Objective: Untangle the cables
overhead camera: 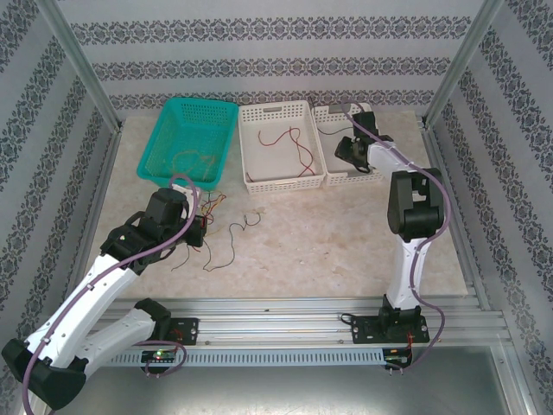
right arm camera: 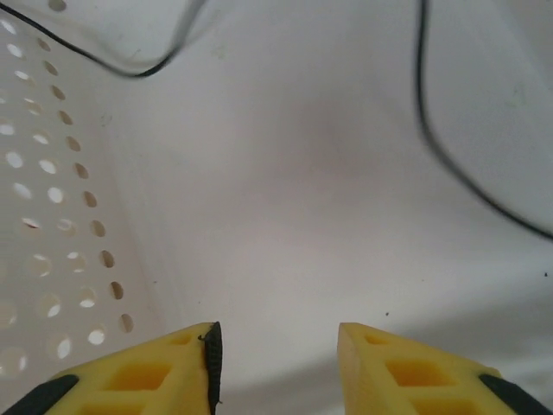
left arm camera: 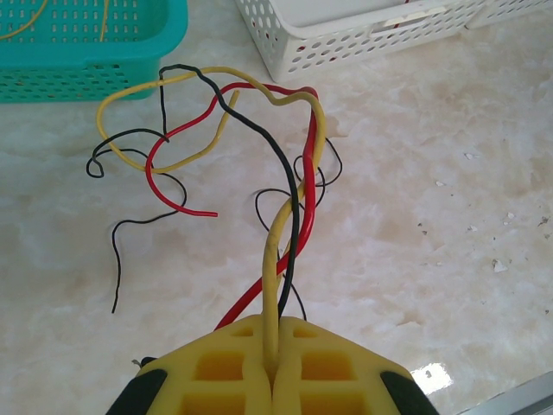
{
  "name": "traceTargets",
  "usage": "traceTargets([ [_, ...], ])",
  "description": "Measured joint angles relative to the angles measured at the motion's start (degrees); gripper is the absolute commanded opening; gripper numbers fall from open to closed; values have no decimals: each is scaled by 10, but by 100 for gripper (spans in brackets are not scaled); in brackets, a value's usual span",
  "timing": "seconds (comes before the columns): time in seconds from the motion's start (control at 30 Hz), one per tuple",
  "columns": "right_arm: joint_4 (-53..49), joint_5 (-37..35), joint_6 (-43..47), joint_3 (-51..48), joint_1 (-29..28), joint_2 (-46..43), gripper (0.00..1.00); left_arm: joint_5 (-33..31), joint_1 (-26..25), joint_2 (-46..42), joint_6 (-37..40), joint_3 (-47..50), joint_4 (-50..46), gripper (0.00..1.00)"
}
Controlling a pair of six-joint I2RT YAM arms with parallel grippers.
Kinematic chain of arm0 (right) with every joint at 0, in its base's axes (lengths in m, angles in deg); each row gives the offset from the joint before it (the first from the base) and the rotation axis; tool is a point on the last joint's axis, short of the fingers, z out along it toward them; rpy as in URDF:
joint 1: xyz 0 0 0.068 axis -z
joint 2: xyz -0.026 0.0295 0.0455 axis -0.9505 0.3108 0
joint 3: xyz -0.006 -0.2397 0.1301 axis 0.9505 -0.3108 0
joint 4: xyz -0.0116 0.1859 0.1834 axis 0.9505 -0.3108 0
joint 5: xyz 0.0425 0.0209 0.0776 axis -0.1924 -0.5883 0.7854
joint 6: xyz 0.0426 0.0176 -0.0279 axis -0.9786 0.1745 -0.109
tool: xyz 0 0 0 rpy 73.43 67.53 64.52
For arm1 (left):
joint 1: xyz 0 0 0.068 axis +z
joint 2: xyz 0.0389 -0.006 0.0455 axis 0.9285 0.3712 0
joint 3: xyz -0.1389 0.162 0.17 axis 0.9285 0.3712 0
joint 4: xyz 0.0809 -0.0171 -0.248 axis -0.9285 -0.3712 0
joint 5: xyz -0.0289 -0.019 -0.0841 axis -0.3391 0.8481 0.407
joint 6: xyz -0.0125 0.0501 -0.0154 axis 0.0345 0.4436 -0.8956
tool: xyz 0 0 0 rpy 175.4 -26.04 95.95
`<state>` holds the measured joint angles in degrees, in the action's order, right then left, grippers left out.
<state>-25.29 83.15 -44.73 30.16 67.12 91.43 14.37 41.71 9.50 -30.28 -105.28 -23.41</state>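
Note:
My left gripper is shut on a yellow cable that rises from between its pads. A red cable and a black cable twist around it well above the marble table. In the top view the left gripper sits at the left edge of the loose tangle. My right gripper stands open inside the right white basket, nothing between its fingers. A thin black cable lies on the basket floor ahead of it. The right gripper hangs low in that basket.
A teal basket at the back left holds yellow-tan cables. The middle white basket holds a red cable. The teal basket and a white basket stand just beyond the tangle. Patterned walls and metal posts enclose the table.

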Motion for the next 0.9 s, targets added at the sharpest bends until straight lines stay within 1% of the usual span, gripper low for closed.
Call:
traceTargets([
  [0.13,5,0,1,-17,0,-43,44,0,0,3,0,0,0,0],
  [0.4,46,5,0,-75,0,-151,45,5,0,5,2,0,0,0],
  [0.53,66,32,-1,-124,-5,-208,47,14,0,6,2,0,0,0],
  [0.6,82,62,-2,-160,-16,-249,49,20,0,6,2,0,0,0],
  [0.67,100,91,-2,-201,-37,-292,49,29,0,5,2,0,1,0],
  [0.73,119,118,-1,-246,-75,-340,49,42,0,5,0,0,2,0],
  [0.83,162,160,-1,-324,-152,-413,51,75,0,3,-17,0,18,0],
  [0.9,203,190,-14,-382,-196,-456,54,102,0,-2,-41,0,38,0],
])
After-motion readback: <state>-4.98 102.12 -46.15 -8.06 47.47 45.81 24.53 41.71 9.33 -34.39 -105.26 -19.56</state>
